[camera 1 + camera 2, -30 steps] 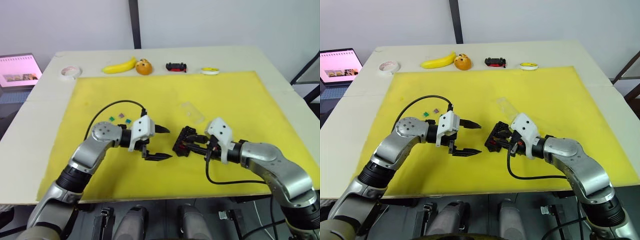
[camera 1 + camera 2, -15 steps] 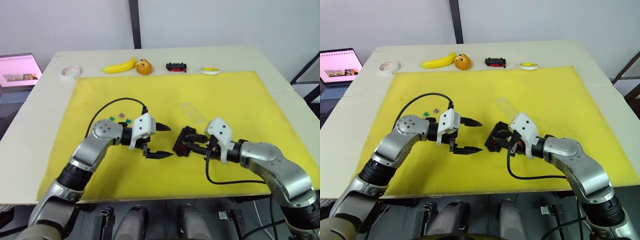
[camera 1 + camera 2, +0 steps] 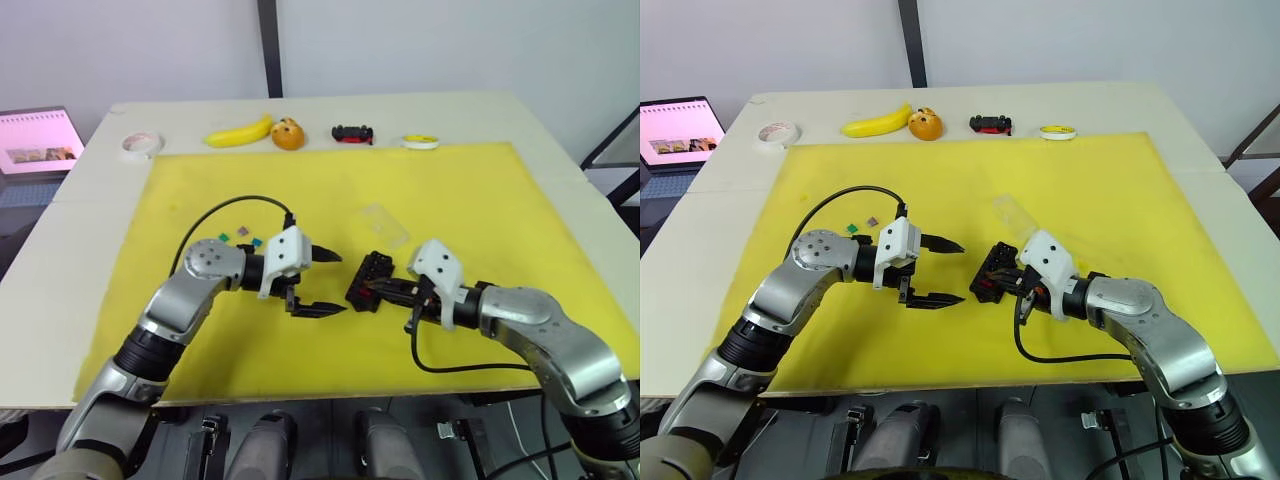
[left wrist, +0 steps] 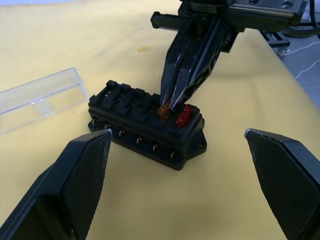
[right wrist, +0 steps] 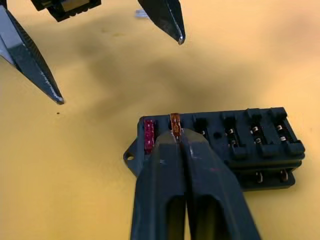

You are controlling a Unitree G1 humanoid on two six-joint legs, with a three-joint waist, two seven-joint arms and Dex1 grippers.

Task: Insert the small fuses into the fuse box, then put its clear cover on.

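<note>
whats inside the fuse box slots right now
The fuse box has a red fuse seated in its end slot and an orange fuse beside it, pinched by the right gripper. The other slots look empty; how deep the orange one sits is hidden by the fingers.

clear cover (image 4: 40, 98) behind fuse box (image 4: 147, 123) — not touching

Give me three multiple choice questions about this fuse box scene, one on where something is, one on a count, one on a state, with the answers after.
1. Where does the clear cover lie?
A. on the yellow mat beside the fuse box
B. on the fuse box
C. by the banana

2. How many fuses sit in the fuse box?
A. none
B. two
C. five

3. The right gripper is:
A. wide open
B. shut on the orange fuse
C. holding the cover

Answers: 1 A, it rests on the mat; 2 B, a red fuse and the orange one; 3 B, fingertips pinch it.
</note>
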